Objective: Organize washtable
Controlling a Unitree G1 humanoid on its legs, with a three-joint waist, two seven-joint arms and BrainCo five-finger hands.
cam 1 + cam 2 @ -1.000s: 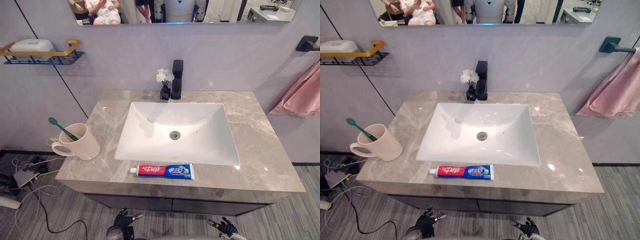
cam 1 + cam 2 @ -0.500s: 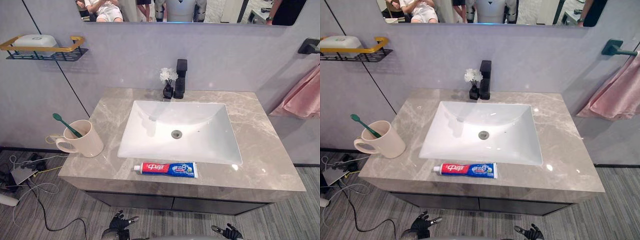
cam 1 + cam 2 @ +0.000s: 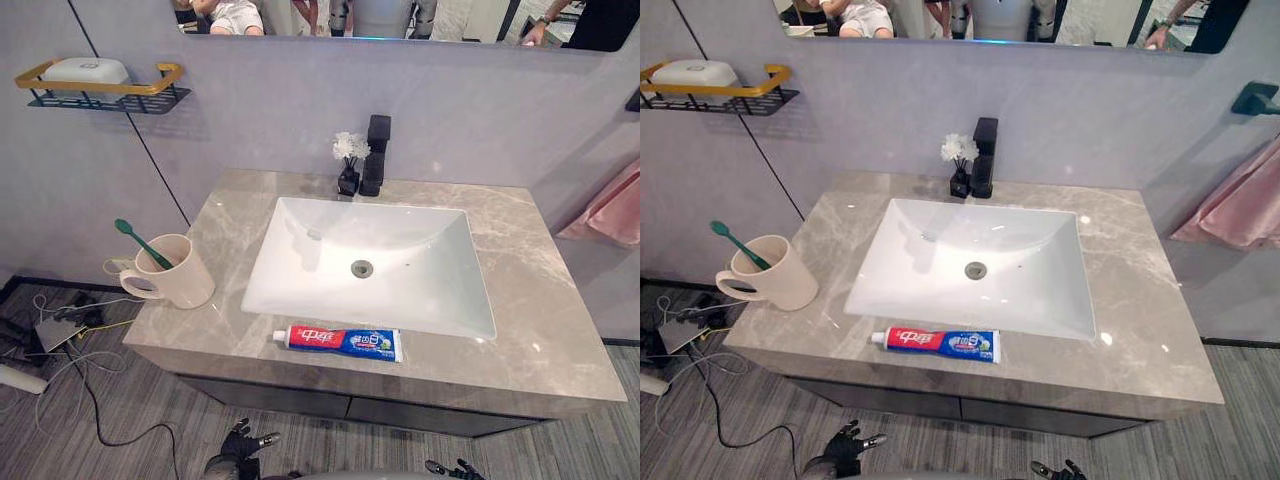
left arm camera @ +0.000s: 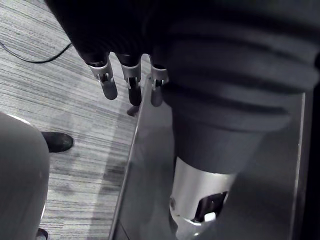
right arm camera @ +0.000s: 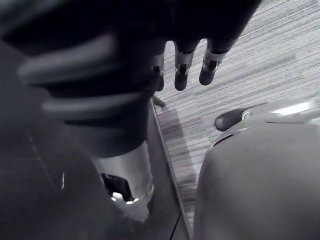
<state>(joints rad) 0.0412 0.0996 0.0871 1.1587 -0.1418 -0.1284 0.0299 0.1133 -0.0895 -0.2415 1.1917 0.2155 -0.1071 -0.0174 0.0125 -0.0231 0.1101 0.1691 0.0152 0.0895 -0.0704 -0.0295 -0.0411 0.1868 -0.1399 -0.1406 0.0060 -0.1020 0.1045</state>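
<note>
The toothpaste tube [image 3: 338, 341] lies flat on the front strip of the grey marble counter [image 3: 560, 330], between the front rim of the white sink [image 3: 300, 290] and the counter's edge, with its white cap toward the robot's left. At the left end of the counter stands a cream cup [image 3: 178, 272] with a green toothbrush [image 3: 140, 241] leaning in it, bristles up. A black faucet [image 3: 376, 155] and a small vase of white flowers [image 3: 349, 160] sit together behind the sink. A white soap [image 3: 85, 70] case rests on the wall shelf [image 3: 150, 88] to the left, and a pink towel [image 3: 615, 210] hangs at the right.

The left hand [image 3: 243, 450] hangs low over the floor, below the counter's front edge, its fingers [image 4: 131, 85] loose, straight and empty. The right hand [image 3: 450, 468] is just as low further right, its fingers [image 5: 182, 67] relaxed and holding nothing. Both hands are well apart from the tube and the cup.
</note>
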